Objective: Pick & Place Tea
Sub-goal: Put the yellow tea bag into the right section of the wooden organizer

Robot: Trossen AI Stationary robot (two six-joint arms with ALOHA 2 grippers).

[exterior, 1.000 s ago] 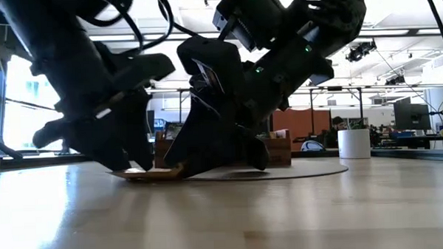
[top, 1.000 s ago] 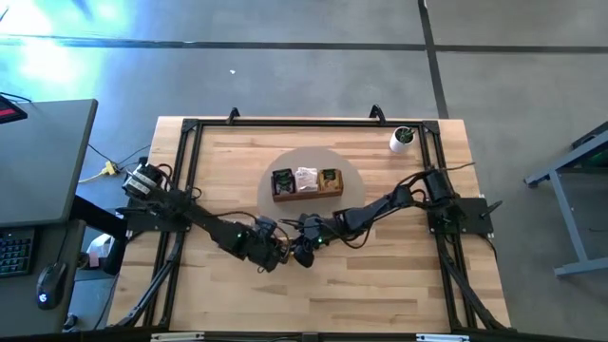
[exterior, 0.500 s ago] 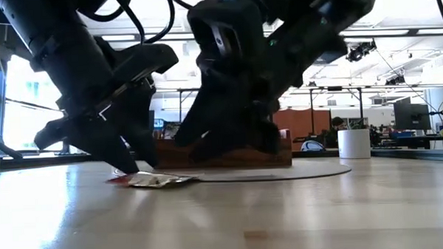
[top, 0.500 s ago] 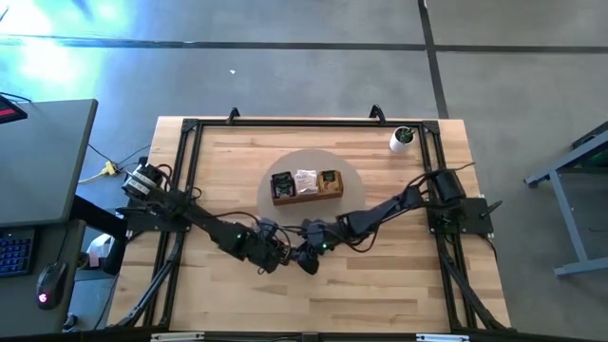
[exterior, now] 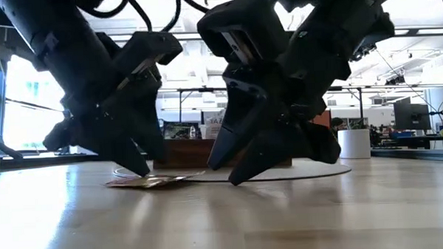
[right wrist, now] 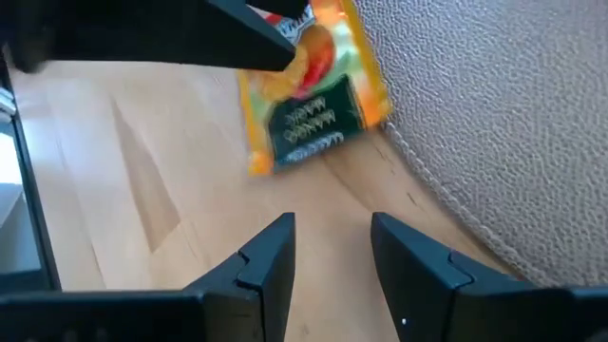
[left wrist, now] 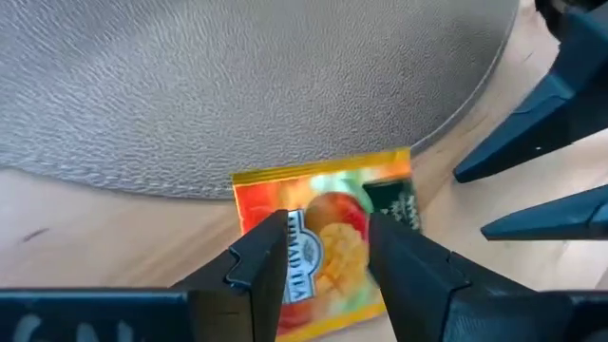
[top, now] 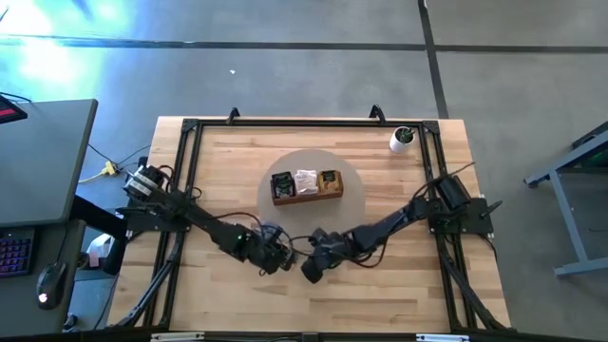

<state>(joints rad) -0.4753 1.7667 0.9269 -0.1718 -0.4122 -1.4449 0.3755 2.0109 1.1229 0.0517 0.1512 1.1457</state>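
Left wrist view is showing the left claw (left wrist: pixel 328 256) standing parted over a yellow-orange tea sachet (left wrist: pixel 328 237), which is lying flat on the wooden surface (left wrist: pixel 85 223) at the edge of the round grey mat (left wrist: pixel 237 85), not gripped. The right claw (right wrist: pixel 328 252) is hovering just beside it, fingers likewise apart and holding nothing. In the high view the wooden tray (top: pixel 306 183) is already carrying sachets in its compartments; this one is waiting to be lifted and placed. Compared with a second ago, the right claw is sitting farther from the tray, having backed away from the sachet.
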